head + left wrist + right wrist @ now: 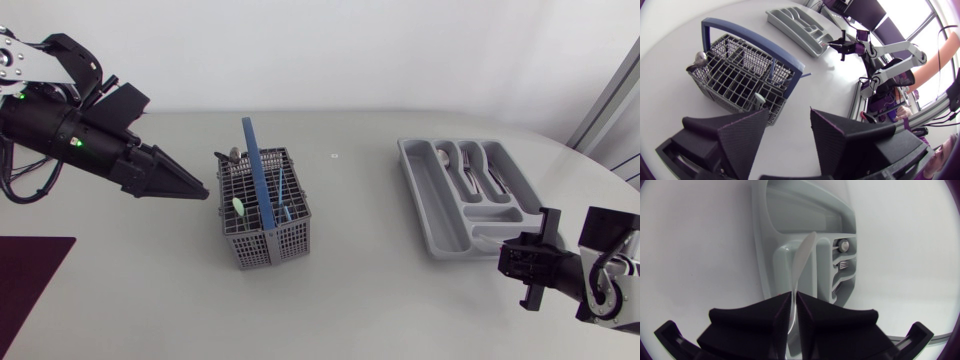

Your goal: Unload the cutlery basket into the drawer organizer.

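The grey cutlery basket [262,225] with a blue handle [252,165] stands left of the table's middle and holds a few utensils [238,206]. My left gripper [190,186] hovers just left of it, open and empty. In the left wrist view the basket [740,75] lies ahead of the open left gripper [790,135]. The grey drawer organizer [425,200] sits at the right with several pieces of cutlery [470,170] in it. My right gripper [525,262] is at its near end. In the right wrist view the right gripper [794,305] is shut on a slim white utensil [801,262] that points over the organizer [765,240].
A dark mat [25,285] lies at the table's front left corner. Bare tabletop stretches between the basket and the organizer. The table's rounded edge runs close behind the organizer on the right.
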Controlling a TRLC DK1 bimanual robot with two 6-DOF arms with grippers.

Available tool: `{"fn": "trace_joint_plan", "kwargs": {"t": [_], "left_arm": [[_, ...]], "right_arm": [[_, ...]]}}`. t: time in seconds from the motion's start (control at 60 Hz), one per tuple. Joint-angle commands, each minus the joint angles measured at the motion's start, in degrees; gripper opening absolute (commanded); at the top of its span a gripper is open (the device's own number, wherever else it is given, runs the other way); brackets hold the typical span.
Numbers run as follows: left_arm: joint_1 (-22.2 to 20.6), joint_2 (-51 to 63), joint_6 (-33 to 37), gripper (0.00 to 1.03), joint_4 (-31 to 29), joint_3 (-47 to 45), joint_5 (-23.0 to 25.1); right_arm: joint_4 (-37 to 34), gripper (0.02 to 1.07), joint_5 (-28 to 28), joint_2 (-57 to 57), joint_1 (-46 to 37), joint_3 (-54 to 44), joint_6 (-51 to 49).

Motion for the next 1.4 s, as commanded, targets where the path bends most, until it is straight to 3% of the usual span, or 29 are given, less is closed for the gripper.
{"fn": "trace_joint_plan", "kwargs": {"t": [0.0, 0.083, 0.217, 0.283, 0.433, 0.7, 0.8, 0.95, 1.117, 1.383], "left_arm": [[-0.13, -1.47, -1.14, 0.75, 0.15, -1.61, 0.03], [-0.31, -1.99, -1.14, 0.74, 0.15, -1.78, 0.03], [-0.57, -2.52, -1.14, 0.75, 0.15, -2.14, 0.03], [-0.66, -2.87, -1.14, 0.75, 0.15, -2.31, 0.03], [-0.66, -3.75, -1.14, 0.75, 0.06, -2.93, 0.03], [-0.83, -4.81, -0.79, 0.75, 0.59, -5.04, -0.06], [-0.83, -5.25, -0.43, 0.75, 1.2, -6.27, -0.15], [-1.27, -6.3, -0.43, 0.75, 1.99, -7.76, -0.23], [-1.62, -8.85, 0.18, 0.78, 4.1, -10.75, -0.41], [-1.8, -10.34, 2.99, 0.82, 7.0, -14.62, -0.32]], "right_arm": [[1.4, 0.51, 0.59, 0.89, -0.13, -1.36, -2.62], [1.49, 0.77, 0.95, -0.08, -0.22, -1.71, -2.62], [1.05, 0.92, 1.39, -2.8, -0.13, -1.89, -2.01], [-0.97, 0.92, 1.39, -6.49, -0.13, -1.45, -0.69], [-14.33, 0.93, 2.18, -16.34, 3.3, 2.42, 5.02], [-39.38, 0.94, 4.11, -23.46, 19.91, 15.95, 29.81], [-43.51, 0.94, 3.85, -22.84, 27.64, 19.73, 38.07], [-46.67, 0.94, 2.44, -19.15, 38.8, 26.41, 50.64], [-47.55, 0.93, -2.75, -13.0, 45.92, 32.74, 60.48], [-41.66, 0.93, -4.85, -4.12, 55.15, 36.35, 64.35]]}}
